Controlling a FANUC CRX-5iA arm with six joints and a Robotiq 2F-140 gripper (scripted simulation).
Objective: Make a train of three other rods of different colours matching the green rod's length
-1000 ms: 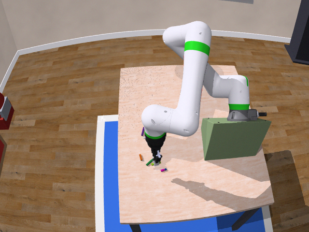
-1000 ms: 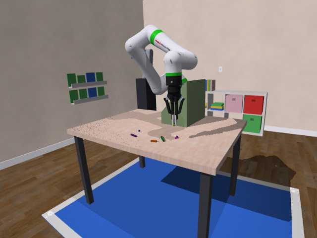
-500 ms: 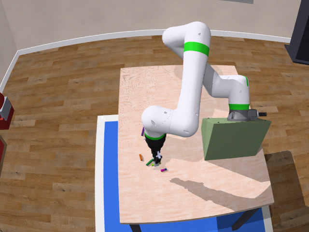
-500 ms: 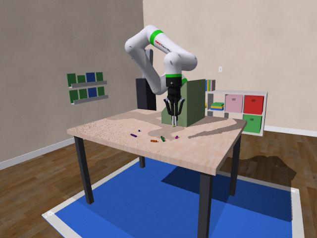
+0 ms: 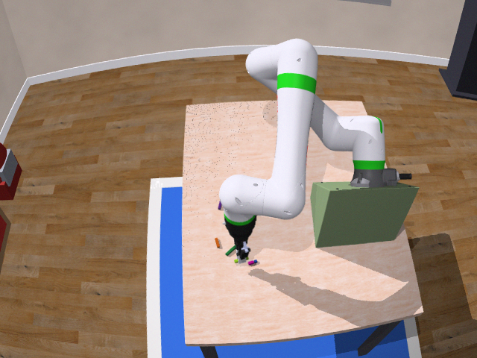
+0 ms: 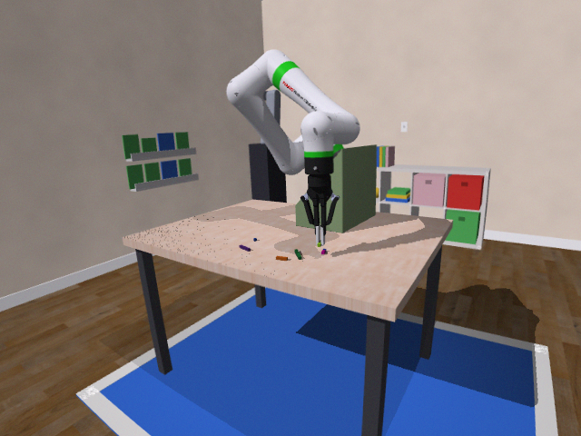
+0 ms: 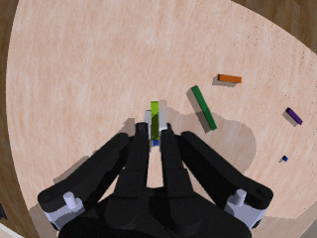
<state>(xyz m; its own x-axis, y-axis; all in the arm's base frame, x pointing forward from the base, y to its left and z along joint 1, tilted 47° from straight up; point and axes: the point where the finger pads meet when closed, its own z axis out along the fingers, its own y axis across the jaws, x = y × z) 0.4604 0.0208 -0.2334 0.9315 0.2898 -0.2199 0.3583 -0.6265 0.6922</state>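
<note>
My gripper (image 7: 155, 119) is shut on the lime rod (image 7: 155, 114), which sticks out past the fingertips and hangs low over the table (image 5: 292, 231). In the top and exterior views the gripper (image 5: 241, 257) (image 6: 320, 239) stands upright just left of the magenta rod (image 5: 252, 262) (image 6: 323, 252). A small blue piece (image 7: 155, 142) shows between the fingers below the lime rod. The green rod (image 7: 204, 107) (image 5: 230, 250) (image 6: 297, 253) lies flat close by. The orange rod (image 7: 229, 78) (image 5: 218, 242) (image 6: 281, 257) lies beyond it. The purple rod (image 7: 293, 115) (image 6: 244, 247) and a tiny blue rod (image 7: 284, 158) (image 6: 254, 238) lie farther off.
The arm's olive-green base block (image 5: 361, 213) (image 6: 349, 187) stands at the table's right side. The table's left edge (image 5: 184, 246) is near the rods. A blue mat (image 6: 328, 371) lies on the floor under the table.
</note>
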